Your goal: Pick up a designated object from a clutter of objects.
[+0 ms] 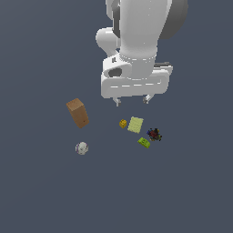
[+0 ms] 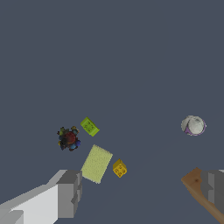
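Note:
The designated object, a small bright lime-green brick (image 1: 144, 142) (image 2: 89, 127), lies on the dark grey surface among the clutter of objects. Beside it are a dark multicoloured lump (image 1: 154, 134) (image 2: 68, 139), a pale green flat square (image 1: 135, 124) (image 2: 96, 164) and a tiny yellow-orange block (image 1: 123, 123) (image 2: 119, 168). My gripper (image 1: 132, 100) (image 2: 140, 192) hangs open well above the surface, over the area just behind the pale square. Nothing is between its fingers (image 2: 70, 192). It touches none of the objects.
A tall brown box (image 1: 78, 113) (image 2: 202, 188) stands at the exterior view's left, partly behind one finger in the wrist view. A whitish ball (image 1: 82, 148) (image 2: 193, 125) lies in front of that box.

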